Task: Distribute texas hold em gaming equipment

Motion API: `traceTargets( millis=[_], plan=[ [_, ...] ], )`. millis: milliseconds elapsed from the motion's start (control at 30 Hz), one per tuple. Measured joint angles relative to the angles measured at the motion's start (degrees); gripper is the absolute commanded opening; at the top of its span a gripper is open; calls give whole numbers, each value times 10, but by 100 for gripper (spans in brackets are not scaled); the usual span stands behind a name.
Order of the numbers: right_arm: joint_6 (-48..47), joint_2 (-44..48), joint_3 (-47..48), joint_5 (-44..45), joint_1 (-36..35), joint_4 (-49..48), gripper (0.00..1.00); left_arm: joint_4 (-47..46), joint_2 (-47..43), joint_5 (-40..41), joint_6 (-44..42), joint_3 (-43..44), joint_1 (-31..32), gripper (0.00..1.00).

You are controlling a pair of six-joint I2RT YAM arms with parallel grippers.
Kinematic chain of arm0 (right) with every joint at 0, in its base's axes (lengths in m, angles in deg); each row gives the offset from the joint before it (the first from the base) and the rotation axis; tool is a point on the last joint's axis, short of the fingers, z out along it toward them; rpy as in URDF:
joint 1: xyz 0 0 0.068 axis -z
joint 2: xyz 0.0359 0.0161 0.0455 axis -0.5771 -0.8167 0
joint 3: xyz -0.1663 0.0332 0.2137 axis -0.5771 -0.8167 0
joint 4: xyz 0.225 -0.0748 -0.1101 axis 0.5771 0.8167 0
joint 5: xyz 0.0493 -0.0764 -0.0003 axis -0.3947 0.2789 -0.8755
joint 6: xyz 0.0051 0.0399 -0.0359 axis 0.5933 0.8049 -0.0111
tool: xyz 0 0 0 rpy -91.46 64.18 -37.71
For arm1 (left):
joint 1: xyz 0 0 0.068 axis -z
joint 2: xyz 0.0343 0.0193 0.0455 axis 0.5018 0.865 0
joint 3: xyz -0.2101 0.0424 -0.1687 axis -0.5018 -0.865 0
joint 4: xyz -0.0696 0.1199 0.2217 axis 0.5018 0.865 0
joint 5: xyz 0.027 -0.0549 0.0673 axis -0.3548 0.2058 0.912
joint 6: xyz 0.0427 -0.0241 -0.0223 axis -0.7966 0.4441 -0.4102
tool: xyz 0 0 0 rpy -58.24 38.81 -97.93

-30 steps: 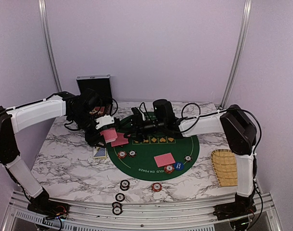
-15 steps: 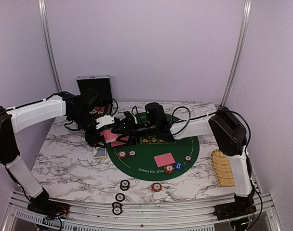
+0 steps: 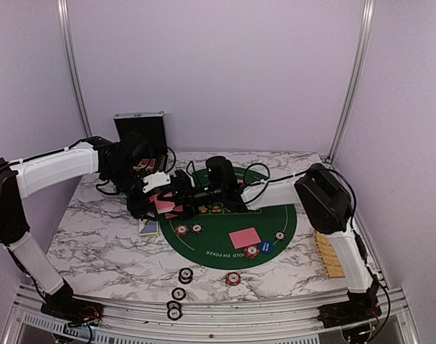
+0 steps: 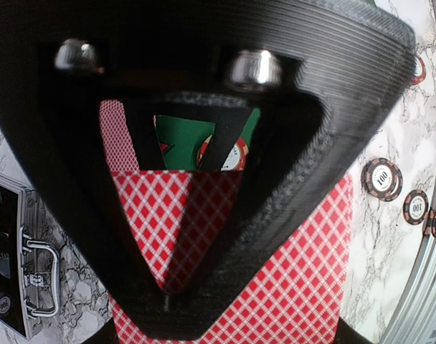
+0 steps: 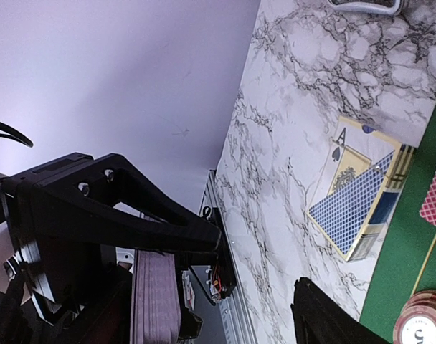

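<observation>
My left gripper (image 3: 158, 202) is shut on a stack of pink-red-backed cards (image 3: 165, 203) held above the left edge of the green mat (image 3: 275, 215). In the left wrist view the checked card backs (image 4: 297, 272) fill the frame under the black fingers (image 4: 275, 208). My right gripper (image 3: 179, 195) has reached across the mat and stands open right beside that stack. The right wrist view shows the stack's edge (image 5: 155, 301) to the left of one right fingertip (image 5: 325, 319). Whether the right fingers touch the stack I cannot tell.
On the mat lie pink-red cards (image 3: 245, 238), chips (image 3: 182, 230), and a blue button (image 3: 265, 247). More chips (image 3: 185, 275) sit on the marble near the front edge. A blue card box (image 3: 149, 228) lies left of the mat, the black case (image 3: 139, 125) behind, the bamboo tray (image 3: 325, 256) right.
The right arm has swung left across the mat, bringing its open gripper up to the card stack. The left arm and its stack have stayed put.
</observation>
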Motion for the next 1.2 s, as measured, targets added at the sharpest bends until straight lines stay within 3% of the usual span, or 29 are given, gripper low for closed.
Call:
traceTargets(
  millis=[200, 500, 1200],
  plan=[
    [-12, 0, 2, -2, 2, 8, 65, 2, 0, 1, 0, 0, 0, 0],
    [-34, 52, -71, 2, 16, 11, 60, 6, 2, 0, 0, 0, 4, 0],
    [-10, 116, -143, 2, 33, -16, 9, 5, 2, 7, -1, 0, 4, 0]
  ],
)
